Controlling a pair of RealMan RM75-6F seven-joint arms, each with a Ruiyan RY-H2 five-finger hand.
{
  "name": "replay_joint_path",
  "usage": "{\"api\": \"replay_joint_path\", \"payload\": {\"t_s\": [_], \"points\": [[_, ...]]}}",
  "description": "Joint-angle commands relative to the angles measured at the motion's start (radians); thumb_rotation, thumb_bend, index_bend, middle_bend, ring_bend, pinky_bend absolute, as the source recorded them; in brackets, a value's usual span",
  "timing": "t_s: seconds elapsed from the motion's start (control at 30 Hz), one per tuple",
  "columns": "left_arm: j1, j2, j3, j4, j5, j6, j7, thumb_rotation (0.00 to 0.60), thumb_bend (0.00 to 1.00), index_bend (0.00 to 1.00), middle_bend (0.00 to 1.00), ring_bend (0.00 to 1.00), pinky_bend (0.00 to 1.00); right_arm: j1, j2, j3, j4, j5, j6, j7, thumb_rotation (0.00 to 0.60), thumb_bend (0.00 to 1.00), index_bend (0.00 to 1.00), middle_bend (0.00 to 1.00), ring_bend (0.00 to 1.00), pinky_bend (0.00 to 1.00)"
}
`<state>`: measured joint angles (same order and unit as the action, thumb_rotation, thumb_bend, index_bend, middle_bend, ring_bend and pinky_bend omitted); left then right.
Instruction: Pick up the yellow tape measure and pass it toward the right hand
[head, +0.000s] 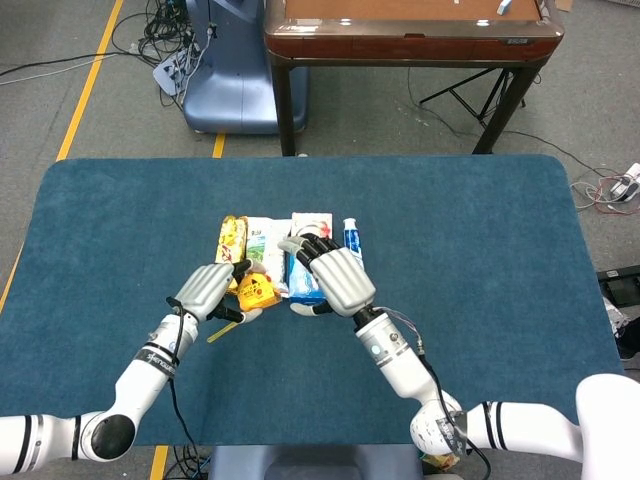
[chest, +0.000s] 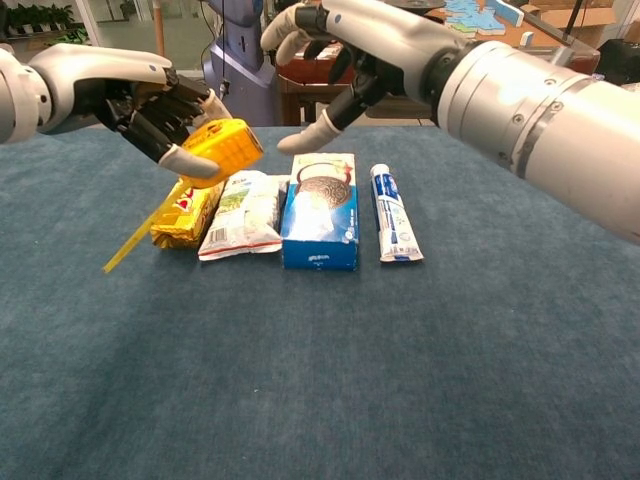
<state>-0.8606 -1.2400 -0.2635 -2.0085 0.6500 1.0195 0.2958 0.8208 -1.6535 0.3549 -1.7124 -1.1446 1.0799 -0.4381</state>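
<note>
My left hand grips the yellow tape measure above the table, a length of yellow blade hanging down to the left. My right hand hovers just to the right of it with fingers spread and nothing in them; a small gap separates it from the tape measure.
A row lies on the blue table: a yellow snack pack, a white-green pouch, a blue cookie box and a toothpaste tube. A wooden table stands beyond the far edge.
</note>
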Motion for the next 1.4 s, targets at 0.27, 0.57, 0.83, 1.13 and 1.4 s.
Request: {"api": "replay_joint_path", "payload": {"t_s": [0.27,0.57,0.83,1.13,1.4], "points": [[-0.017,-0.004,0.003,0.001,-0.024,0.004,0.007,0.6,0.25,0.44,0.46,0.38,0.24,0.034,-0.036,0.0,0.031,0.014,0.0,0.012,0.6,0.08,0.19,0.22,0.17,0.24],[-0.024,-0.012,0.01,0.002,-0.024,0.008,0.005,0.6,0.25,0.44,0.46,0.38,0.24,0.053,-0.066,-0.004,0.063,0.008,0.015,0.022,0.6,0.08,0.19,0.23,0.17,0.24],[-0.026,-0.008,0.016,-0.005,-0.024,0.008,0.001,0.596,0.25,0.44,0.46,0.38,0.24,0.062,-0.073,-0.009,0.076,0.019,0.02,0.016,0.6,0.09,0.19,0.23,0.17,0.24],[-0.03,-0.003,0.023,-0.006,-0.026,-0.01,-0.009,0.596,0.25,0.44,0.46,0.38,0.24,0.069,-0.081,-0.014,0.089,0.025,0.027,0.009,0.6,0.11,0.19,0.23,0.17,0.24],[-0.028,-0.002,0.03,-0.003,-0.014,-0.006,-0.014,0.593,0.25,0.44,0.46,0.38,0.24,0.067,-0.074,-0.016,0.093,0.03,0.038,0.004,0.6,0.16,0.19,0.23,0.17,0.24]]}}
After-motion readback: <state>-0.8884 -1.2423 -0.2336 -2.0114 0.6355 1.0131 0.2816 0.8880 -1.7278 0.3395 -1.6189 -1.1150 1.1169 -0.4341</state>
